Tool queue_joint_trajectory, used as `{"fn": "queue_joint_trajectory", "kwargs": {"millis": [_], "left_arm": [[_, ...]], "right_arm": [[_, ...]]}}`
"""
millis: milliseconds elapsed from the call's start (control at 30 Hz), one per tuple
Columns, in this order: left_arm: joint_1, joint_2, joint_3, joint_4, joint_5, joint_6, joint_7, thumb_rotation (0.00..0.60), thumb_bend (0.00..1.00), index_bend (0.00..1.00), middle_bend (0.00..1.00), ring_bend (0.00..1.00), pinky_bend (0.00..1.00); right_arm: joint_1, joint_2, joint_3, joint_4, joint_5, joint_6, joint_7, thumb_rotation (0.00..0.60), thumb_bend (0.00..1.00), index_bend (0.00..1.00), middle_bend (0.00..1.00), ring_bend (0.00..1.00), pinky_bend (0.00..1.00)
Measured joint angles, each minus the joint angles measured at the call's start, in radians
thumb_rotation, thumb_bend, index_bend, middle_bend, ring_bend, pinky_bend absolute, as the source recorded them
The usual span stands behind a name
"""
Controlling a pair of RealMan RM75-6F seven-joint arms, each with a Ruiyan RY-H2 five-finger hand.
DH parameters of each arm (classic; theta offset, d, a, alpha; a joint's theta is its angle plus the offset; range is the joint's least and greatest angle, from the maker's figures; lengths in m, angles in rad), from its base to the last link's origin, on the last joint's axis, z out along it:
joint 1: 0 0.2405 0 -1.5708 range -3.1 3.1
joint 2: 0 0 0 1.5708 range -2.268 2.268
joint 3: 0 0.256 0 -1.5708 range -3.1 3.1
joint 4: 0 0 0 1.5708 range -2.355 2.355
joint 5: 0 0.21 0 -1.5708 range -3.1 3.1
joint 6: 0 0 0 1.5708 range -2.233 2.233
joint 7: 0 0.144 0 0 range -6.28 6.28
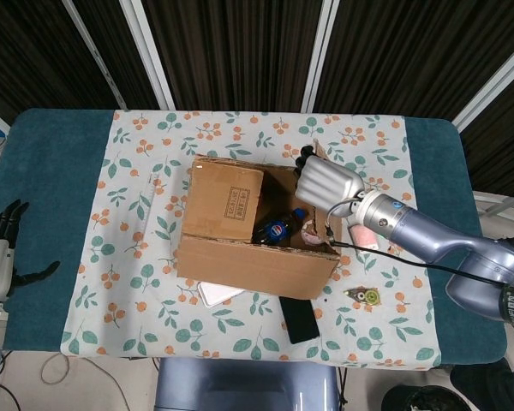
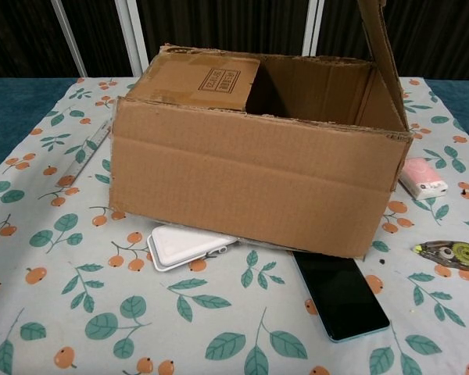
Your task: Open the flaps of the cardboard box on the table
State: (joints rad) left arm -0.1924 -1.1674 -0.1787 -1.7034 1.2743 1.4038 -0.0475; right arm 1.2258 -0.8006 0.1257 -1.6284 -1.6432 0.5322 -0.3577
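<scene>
One flap of the cardboard box stands upright against the right hand, fingers together; left hand spread.

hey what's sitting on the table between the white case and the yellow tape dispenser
A black phone lies between the white case and the tape dispenser, its far end tucked under the cardboard box. The chest view shows it best.

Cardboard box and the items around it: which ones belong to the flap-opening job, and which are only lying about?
For the job:
cardboard box
its right flap, standing up
its left flap, still folded over the top
right robot hand, at the right flap

Lying about:
white case
black phone
pink item
tape dispenser
ruler
bottle inside the box
</scene>
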Motion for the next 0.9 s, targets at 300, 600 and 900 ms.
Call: {"fn": "queue_joint_trajectory", "kwargs": {"millis": [300, 600, 900], "left_arm": [[0.0, -0.001, 0.001, -0.002, 0.001, -0.002, 0.003, 0.6, 0.13, 0.02, 0.0, 0.0, 0.17], [0.001, 0.0, 0.0, -0.004, 0.001, -0.002, 0.001, 0.6, 0.13, 0.02, 0.0, 0.0, 0.17], [0.002, 0.0, 0.003, -0.005, 0.009, 0.001, 0.006, 0.6, 0.13, 0.02, 0.0, 0.0, 0.17]], "right_arm": [[-0.016, 0.038, 0.014, -0.01, 0.0, 0.006, -0.011, 0.6, 1.0, 0.49, 0.35, 0.28, 0.27], [-0.033, 0.08, 0.019, -0.021, -0.003, -0.008, -0.007, 0.6, 1.0, 0.49, 0.35, 0.28, 0.27], [-0.071, 0.13, 0.016, -0.032, -0.012, 0.001, -0.002, 0.6, 1.0, 0.49, 0.35, 0.28, 0.27]]}}
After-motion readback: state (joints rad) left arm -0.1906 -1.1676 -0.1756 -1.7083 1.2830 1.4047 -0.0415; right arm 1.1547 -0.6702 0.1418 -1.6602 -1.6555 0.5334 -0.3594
